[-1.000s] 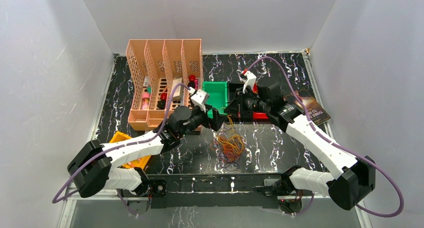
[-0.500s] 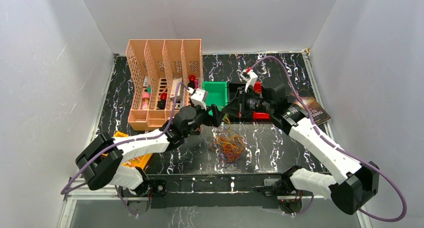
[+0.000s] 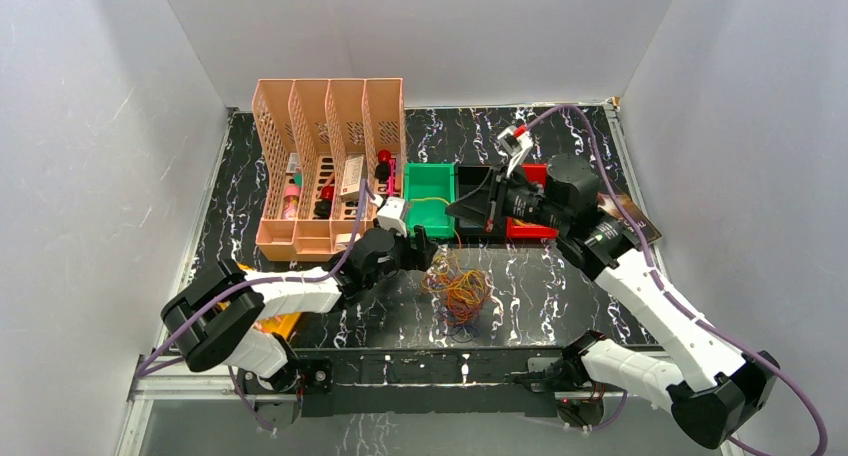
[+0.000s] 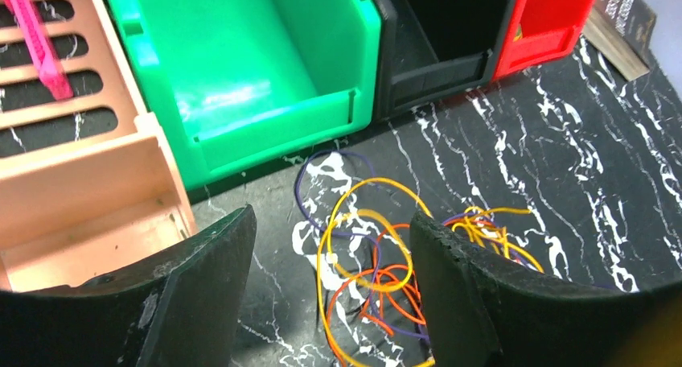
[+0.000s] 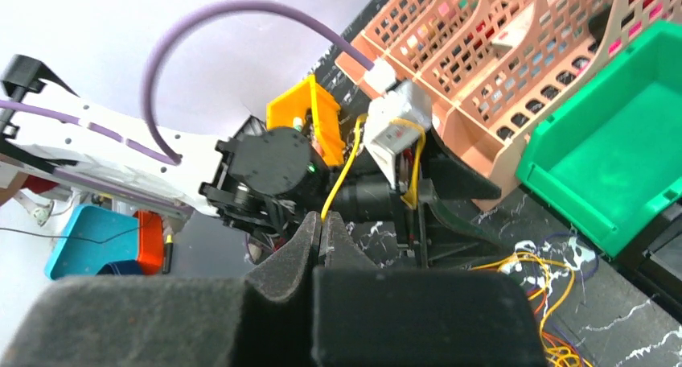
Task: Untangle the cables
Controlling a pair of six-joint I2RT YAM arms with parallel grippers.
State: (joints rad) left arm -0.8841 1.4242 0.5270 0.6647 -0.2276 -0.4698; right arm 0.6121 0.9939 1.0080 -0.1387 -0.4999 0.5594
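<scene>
The cables [image 3: 458, 291] lie in one messy heap on the black marble table [image 3: 560, 276], in the middle of the top view and a little below the bins. They are very thin wires bent into loops that cross over each other. Most are orange and yellow. Some are red, and a few are dark purple or blue-black. In the left wrist view the heap [image 4: 378, 270] sits in the lower middle. One dark loop and one big yellow loop reach up toward the green bin [image 4: 257, 61].

The left gripper [image 4: 331, 230] is low over the left side of the heap. Its two black fingers [image 4: 193, 294] are wide apart, with wire loops showing between them. It grips nothing.

The right gripper [image 5: 320, 226] has its fingers pressed together on one yellow cable [image 5: 342, 170]. This wire goes up from the fingertips in the middle of the right wrist view. Then it bends near the white box [image 5: 394, 129] on the other arm. I cannot tell if it is hooked on that box. More loops lie at the lower right of that view.

The black bin [image 4: 442, 29] and the red bin [image 4: 555, 13] stand in a row to the right of the green bin. The peach file holder [image 3: 325, 156] is at the upper left of the top view.
</scene>
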